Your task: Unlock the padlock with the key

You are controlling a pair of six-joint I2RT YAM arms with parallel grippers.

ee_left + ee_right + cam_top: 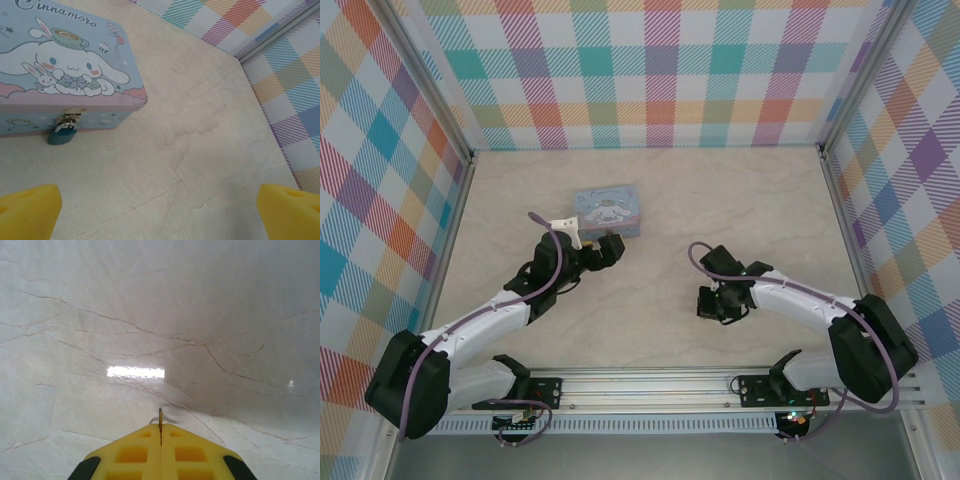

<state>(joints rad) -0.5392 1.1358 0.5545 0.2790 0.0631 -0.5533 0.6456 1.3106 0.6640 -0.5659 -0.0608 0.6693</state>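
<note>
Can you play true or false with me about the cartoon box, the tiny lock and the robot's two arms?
1. The padlock hangs from the clasp on the front of the tin box. True.
2. The left end effector is squeezed shut. False: its yellow fingers stand wide apart and hold nothing.
3. The right end effector is shut on the key. True: a thin metal blade pokes out between its closed tips.
4. The key is stuck in the padlock. False: it is held by the right end effector over bare table, away from the tin box.
5. The tin box has its lid open. False: the lid is down.
</note>
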